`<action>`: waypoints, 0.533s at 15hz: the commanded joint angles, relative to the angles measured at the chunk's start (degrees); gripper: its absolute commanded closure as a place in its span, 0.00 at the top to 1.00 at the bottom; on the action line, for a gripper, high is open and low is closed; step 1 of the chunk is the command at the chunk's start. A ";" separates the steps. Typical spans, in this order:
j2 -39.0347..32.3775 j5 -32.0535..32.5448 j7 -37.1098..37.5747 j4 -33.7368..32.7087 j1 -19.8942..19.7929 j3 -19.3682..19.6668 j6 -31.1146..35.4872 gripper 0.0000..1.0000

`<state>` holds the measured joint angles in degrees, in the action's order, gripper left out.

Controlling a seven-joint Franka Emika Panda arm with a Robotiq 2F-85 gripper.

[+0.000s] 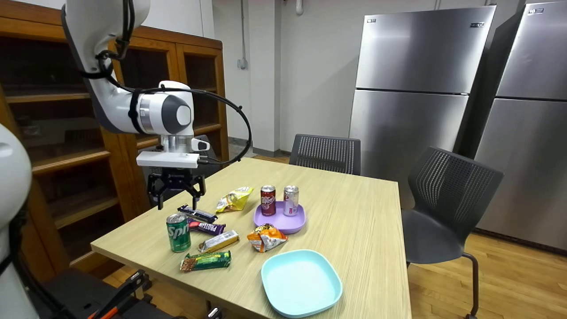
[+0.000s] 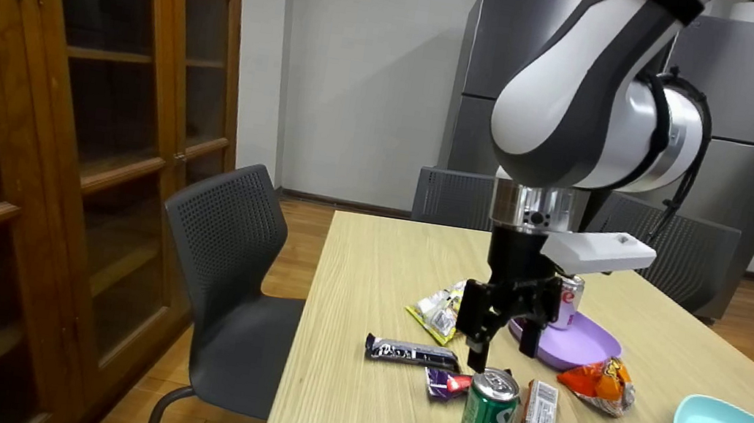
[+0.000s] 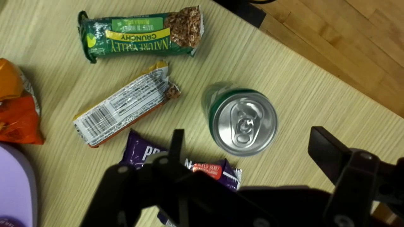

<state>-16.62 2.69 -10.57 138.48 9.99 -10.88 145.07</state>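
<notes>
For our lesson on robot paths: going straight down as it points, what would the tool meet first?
Probably the green Sprite can, lined up below the open tool in both exterior views, though exact depth is unclear.

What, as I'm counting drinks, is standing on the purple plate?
A dark red can and a silvery can, both upright, side by side. The parts of the purple plate directly beneath them are covered and cannot be seen.

Bars (image 3: 126, 105) crowd Sprite can (image 3: 244, 124), leaving edge (image 3: 277, 49) side free.
</notes>
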 commanded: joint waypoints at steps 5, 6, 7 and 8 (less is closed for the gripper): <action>-1.34 5.71 2.93 3.94 2.22 0.92 7.13 1.00; -1.82 6.85 3.55 4.06 2.45 1.23 8.11 1.00; -2.25 8.47 4.62 4.20 2.98 1.92 9.29 1.00; -2.86 9.39 5.20 4.05 3.26 2.36 10.08 1.00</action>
<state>-18.89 8.35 -8.75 141.78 11.47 -10.32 152.12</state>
